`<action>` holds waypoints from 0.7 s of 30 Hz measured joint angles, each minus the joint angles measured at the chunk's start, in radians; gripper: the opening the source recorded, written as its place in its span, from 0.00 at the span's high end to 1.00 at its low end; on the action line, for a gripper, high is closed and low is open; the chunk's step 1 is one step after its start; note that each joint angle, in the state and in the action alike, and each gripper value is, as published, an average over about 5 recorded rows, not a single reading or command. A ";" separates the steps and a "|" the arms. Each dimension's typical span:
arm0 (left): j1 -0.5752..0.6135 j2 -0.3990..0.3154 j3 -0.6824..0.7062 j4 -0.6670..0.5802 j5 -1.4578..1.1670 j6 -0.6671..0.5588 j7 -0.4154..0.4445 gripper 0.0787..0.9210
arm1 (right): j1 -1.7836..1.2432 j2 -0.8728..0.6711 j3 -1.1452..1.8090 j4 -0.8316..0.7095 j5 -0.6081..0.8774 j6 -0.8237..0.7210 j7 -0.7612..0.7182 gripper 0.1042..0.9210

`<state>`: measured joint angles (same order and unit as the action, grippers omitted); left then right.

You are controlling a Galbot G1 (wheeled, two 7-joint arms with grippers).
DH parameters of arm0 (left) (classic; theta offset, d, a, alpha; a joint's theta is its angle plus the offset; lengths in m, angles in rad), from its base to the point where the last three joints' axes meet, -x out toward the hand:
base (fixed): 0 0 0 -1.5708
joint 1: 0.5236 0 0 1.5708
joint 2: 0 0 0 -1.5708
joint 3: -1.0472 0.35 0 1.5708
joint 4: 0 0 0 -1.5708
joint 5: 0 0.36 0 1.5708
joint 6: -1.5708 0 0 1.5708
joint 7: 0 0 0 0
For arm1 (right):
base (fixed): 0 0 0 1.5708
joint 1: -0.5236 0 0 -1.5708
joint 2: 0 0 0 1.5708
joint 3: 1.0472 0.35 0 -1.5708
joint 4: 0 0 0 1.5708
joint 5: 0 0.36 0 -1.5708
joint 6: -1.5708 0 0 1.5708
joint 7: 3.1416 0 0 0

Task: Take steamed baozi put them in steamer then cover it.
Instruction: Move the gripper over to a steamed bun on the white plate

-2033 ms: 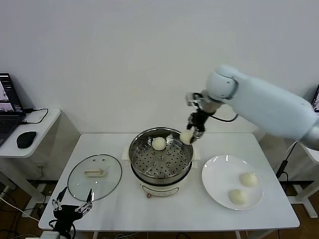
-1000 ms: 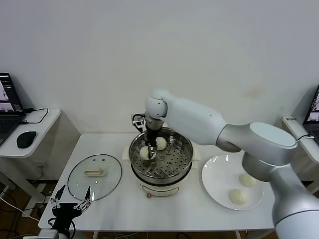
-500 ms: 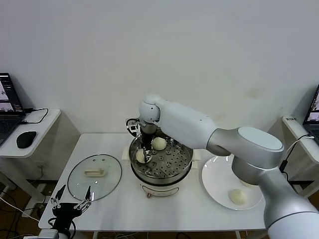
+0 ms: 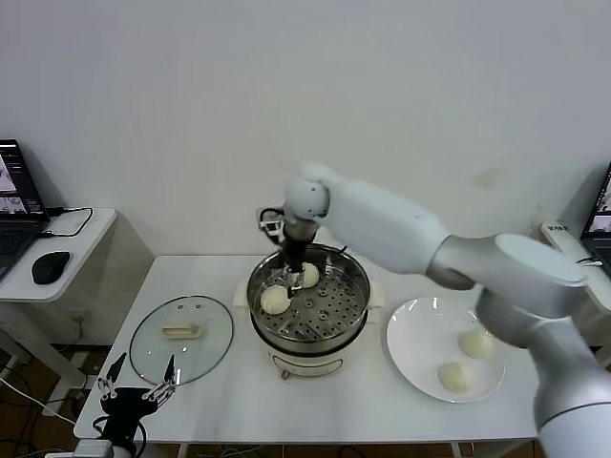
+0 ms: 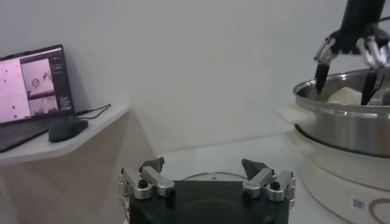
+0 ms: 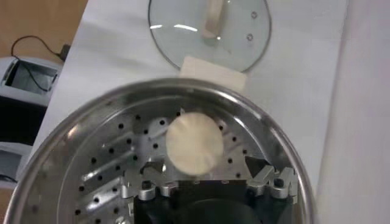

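Head view: the right gripper (image 4: 289, 278) hangs inside the round shiny stainless-steel steamer (image 4: 308, 303) on its cream base, fingers spread, gripping nothing. One small smooth cream-white baozi (image 4: 276, 300) sits on the perforated tray just below and nearer the camera than the claw, touching no finger afaict; a second bun (image 4: 307, 275) lies just beside the claw toward the far rim. Two more buns (image 4: 475, 343) (image 4: 455, 377) wait on the flat white plate (image 4: 417, 324), well over on the robot's right, so the right arm is way nearer to them. The round clear glass lid with cream handle (image 4: 181, 338) lies flat on the white table (image 4: 315, 401) on the robot's left, and the left gripper (image 4: 136, 390) is parked just beside its near edge, jaws wide, empty. Left wrist view: steamer wall (image 5: 345, 122) off to one side, right arm's dark fingertips (image 5: 321, 72) poking over the rim w/ a gap between them. Right wrist view: looking straight down, the bun (image 6: 194, 142) sits free on the tray right ahead of the open fingers (image 6: 141, 191), lid (image 6: 209, 28) beyond the pot rim. Imo the next grab means going up and out toward the plate; buns are round so no long axis to line up.
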<state>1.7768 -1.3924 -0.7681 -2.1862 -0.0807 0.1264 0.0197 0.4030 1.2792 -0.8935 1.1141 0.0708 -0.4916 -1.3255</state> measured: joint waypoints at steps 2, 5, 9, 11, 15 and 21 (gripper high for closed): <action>0.005 -0.001 0.000 -0.003 0.001 -0.001 0.000 0.12 | 0.020 -0.055 0.006 0.043 0.006 0.009 -0.009 0.12; 0.012 0.000 -0.001 -0.006 0.002 -0.002 0.000 0.12 | 0.040 -0.142 0.013 0.109 0.008 0.022 -0.021 0.12; 0.023 0.002 -0.004 -0.007 0.005 -0.003 0.000 0.12 | 0.049 -0.262 0.022 0.191 -0.008 0.043 -0.032 0.12; 0.028 0.003 -0.004 -0.008 0.008 -0.003 0.000 0.12 | 0.048 -0.323 0.026 0.229 -0.022 0.055 -0.038 0.12; 0.037 -0.001 0.000 -0.011 0.014 -0.004 0.001 0.12 | 0.024 -0.442 0.041 0.301 -0.055 0.075 -0.043 0.12; 0.047 -0.010 0.005 -0.016 0.023 -0.004 0.004 0.12 | -0.076 -0.599 0.090 0.399 -0.115 0.103 -0.049 0.12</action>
<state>1.8240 -1.4024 -0.7635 -2.2024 -0.0580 0.1222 0.0233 0.3265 0.6799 -0.8038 1.5131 -0.0442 -0.3889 -1.3743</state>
